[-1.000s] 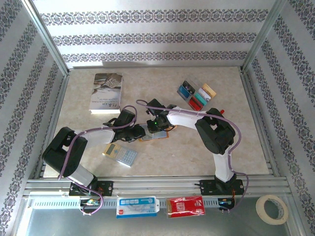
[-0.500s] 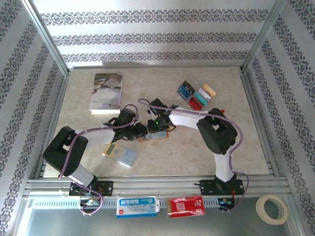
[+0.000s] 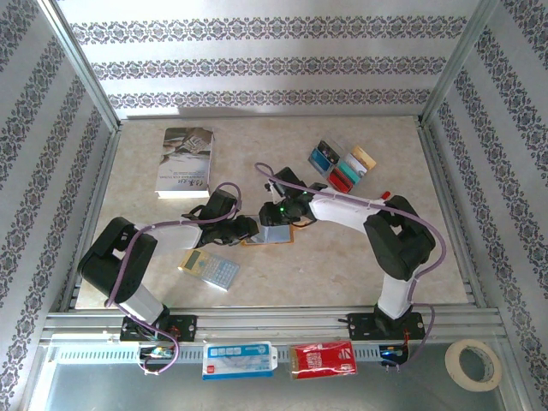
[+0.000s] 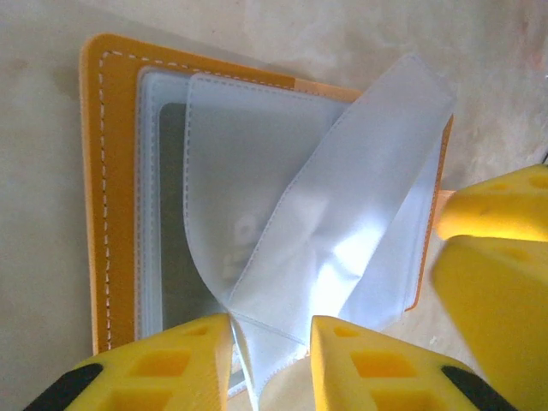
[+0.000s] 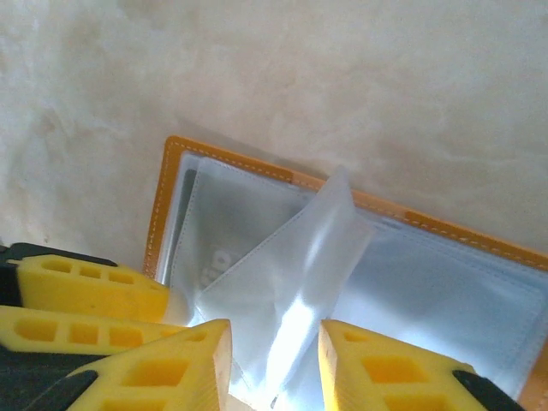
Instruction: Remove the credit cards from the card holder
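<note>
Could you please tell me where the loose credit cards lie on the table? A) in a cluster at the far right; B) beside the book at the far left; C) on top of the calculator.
A: the credit cards lie clustered at the far right, well apart from the book and the calculator.

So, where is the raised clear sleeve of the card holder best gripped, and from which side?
Probably its free upper edge, from above, with one finger on each face. The clear sleeve curls up off the open card holder, so both faces are exposed there, while the other sleeves lie flat inside it.
</note>
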{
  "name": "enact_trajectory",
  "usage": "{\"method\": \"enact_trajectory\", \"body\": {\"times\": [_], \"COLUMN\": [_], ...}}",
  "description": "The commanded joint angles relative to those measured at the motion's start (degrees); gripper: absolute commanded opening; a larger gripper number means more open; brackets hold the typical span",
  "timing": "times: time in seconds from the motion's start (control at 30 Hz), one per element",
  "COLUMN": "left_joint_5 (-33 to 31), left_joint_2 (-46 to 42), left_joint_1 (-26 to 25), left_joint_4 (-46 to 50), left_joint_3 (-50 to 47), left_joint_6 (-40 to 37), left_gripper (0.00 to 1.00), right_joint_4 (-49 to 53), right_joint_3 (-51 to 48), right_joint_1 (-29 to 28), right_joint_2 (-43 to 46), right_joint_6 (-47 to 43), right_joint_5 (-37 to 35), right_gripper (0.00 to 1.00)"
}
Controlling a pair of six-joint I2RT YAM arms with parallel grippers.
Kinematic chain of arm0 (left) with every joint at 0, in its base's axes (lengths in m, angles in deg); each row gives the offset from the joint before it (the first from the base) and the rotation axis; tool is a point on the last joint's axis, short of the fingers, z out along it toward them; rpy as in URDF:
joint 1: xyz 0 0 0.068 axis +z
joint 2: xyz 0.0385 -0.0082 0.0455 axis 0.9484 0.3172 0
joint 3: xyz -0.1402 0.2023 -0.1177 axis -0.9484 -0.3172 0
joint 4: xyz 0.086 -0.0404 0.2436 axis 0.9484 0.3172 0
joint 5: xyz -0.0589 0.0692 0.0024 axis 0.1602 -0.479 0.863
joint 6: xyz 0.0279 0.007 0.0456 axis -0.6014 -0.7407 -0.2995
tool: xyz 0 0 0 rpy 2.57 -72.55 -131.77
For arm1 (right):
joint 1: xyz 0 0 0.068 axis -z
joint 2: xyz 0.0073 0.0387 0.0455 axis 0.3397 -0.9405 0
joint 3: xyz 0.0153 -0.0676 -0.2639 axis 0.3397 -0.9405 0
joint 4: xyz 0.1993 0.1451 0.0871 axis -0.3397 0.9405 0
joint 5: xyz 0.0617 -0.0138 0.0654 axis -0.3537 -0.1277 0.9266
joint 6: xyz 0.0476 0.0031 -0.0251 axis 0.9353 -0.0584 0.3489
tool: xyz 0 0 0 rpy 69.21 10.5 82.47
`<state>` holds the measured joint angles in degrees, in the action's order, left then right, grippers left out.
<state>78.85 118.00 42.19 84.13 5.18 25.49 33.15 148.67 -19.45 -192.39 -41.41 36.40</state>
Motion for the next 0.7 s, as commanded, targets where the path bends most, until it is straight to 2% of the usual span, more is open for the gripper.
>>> {"method": "enact_trajectory", "body": {"times": [0.0,0.2,0.4,0.67], "left_joint_5": [-0.86,-2.64,1.86,4.08], "left_joint_2": [-0.81,-2.67,-0.11,-0.26], "left_joint_1": [-0.92,-0.99,-0.92,-0.93], "left_joint_4": [-0.71,0.89,-3.36,-9.6], "left_joint_3": [-0.96,-2.62,-2.51,-1.45], "left_joint_6": [1.06,2.17,3.12,2.07], "left_gripper": [0.37,0.42,0.43,0.43], "right_joint_4": [-1.35,-2.17,-2.14,-2.49], "right_joint_3": [-1.64,-2.11,-2.68,-4.68], "right_joint_1": [0.81,1.22,1.47,2.55], "right_joint_2": [1.84,1.59,1.34,3.72], "right_joint_6": [1.47,2.26,2.07,2.3], "right_joint_5": [-1.19,-0.93,-0.64,-1.59], "right_gripper": [0.34,0.34,0.34,0.34]}}
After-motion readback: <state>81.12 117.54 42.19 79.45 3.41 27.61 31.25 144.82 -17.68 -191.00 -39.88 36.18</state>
